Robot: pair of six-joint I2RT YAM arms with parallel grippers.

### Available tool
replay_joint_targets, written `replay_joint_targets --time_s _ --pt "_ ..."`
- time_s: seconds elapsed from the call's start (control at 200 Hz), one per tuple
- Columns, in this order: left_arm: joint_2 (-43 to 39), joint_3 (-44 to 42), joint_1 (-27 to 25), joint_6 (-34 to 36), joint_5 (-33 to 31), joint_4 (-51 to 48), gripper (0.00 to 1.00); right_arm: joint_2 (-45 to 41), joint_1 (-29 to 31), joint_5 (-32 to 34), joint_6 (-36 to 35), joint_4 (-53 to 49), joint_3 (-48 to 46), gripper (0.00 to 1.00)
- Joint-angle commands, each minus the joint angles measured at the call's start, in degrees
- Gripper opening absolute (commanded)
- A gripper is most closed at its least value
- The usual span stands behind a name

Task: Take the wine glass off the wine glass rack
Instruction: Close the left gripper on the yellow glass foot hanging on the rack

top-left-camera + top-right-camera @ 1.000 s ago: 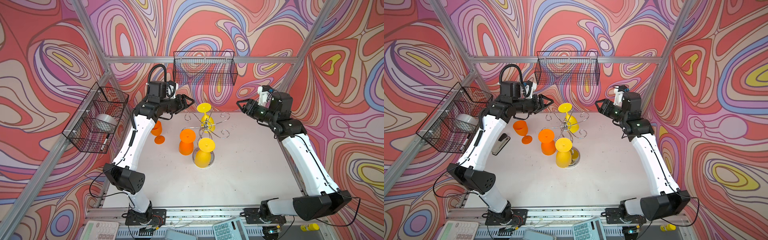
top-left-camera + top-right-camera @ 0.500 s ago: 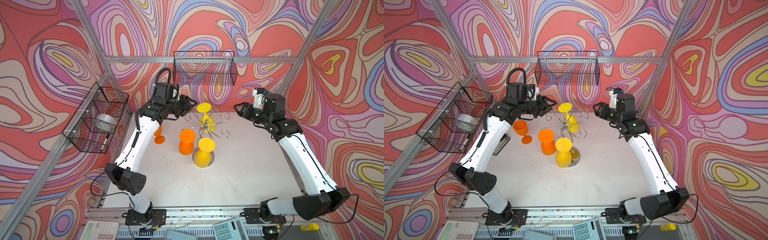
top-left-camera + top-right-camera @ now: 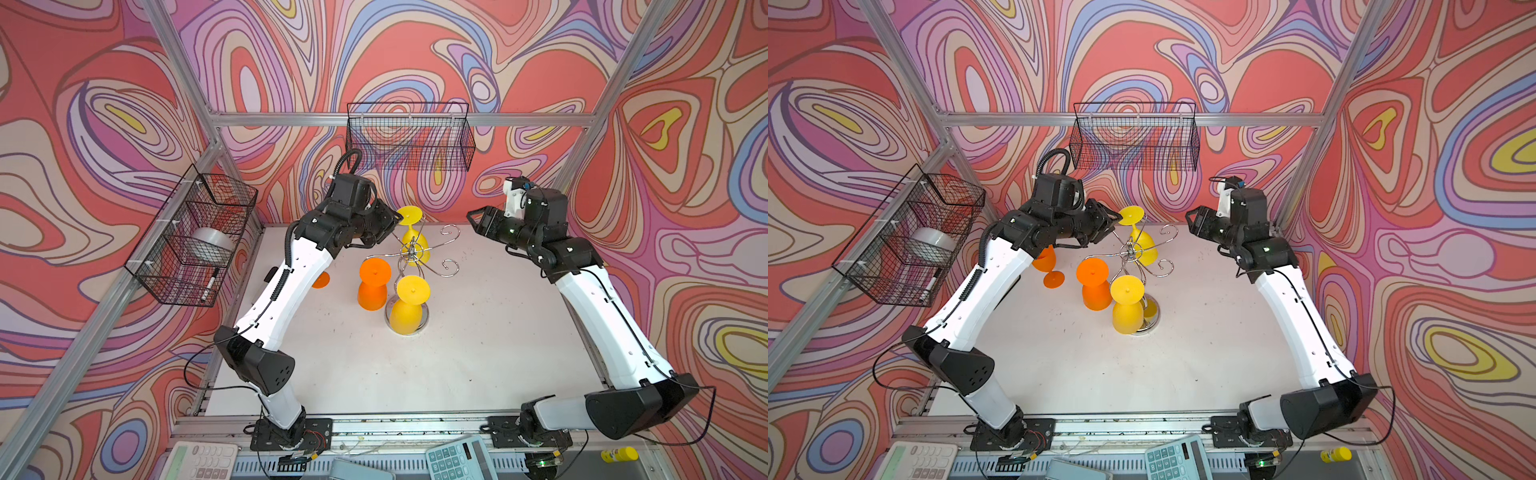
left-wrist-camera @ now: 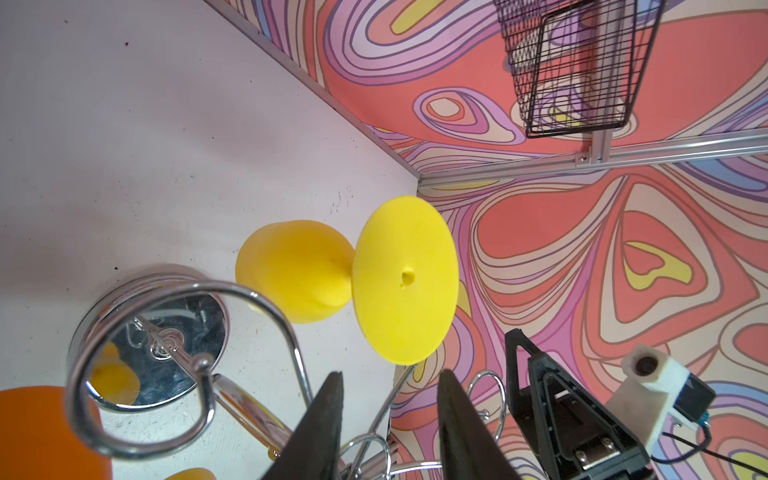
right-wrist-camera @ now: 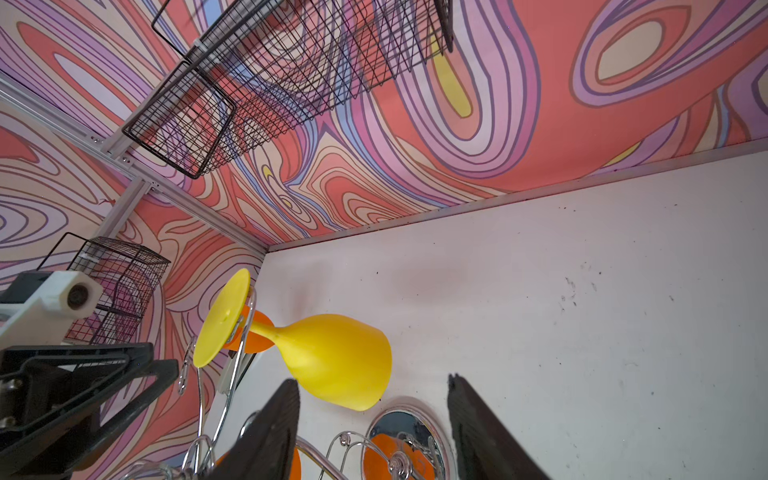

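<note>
The chrome wine glass rack (image 3: 411,250) stands mid-table on its mirror base (image 3: 1152,318). Three glasses hang upside down from it: a yellow wine glass (image 3: 410,216) at the back, a yellow one (image 3: 412,289) in front, an orange one (image 3: 375,272) on the left. My left gripper (image 3: 394,223) (image 4: 390,386) is open and empty, its tips just short of the back glass's foot (image 4: 405,282). My right gripper (image 3: 472,216) (image 5: 372,384) is open on the rack's right, apart from that glass's bowl (image 5: 336,361).
Another orange glass (image 3: 1046,262) stands upright on the table under my left forearm. Black wire baskets hang on the back wall (image 3: 409,137) and the left wall (image 3: 191,241). Calculators (image 3: 459,459) sit past the front rail.
My left gripper has swung right to the back yellow glass's foot and its jaws have narrowed. My right gripper has shifted slightly toward the rack.
</note>
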Motion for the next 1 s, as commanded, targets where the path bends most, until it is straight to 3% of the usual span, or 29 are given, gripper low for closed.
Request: replay_joint_targets --time_s 0.0,0.165,0.361,0.997 --pt "-1.93 -3.61 -0.34 -3.95 -2.75 1.99 0.38 -1.45 0.32 0.69 -1.06 -0.57 -1.21 0.60" --pt "-3.97 -10.91 -0.65 -8.35 -3.56 10.94 0.37 -2.38 0.31 0.07 -1.31 -0.31 -1.98 0.60" --pt "-3.63 -10.95 -1.41 -9.82 -5.71 14.07 0.37 -2.89 0.30 0.14 -1.65 -0.69 -2.04 0.61" --pt "-4.57 -11.03 -2.64 -7.96 -7.48 15.03 0.35 -3.02 0.30 -1.99 -1.86 0.18 -3.51 0.60"
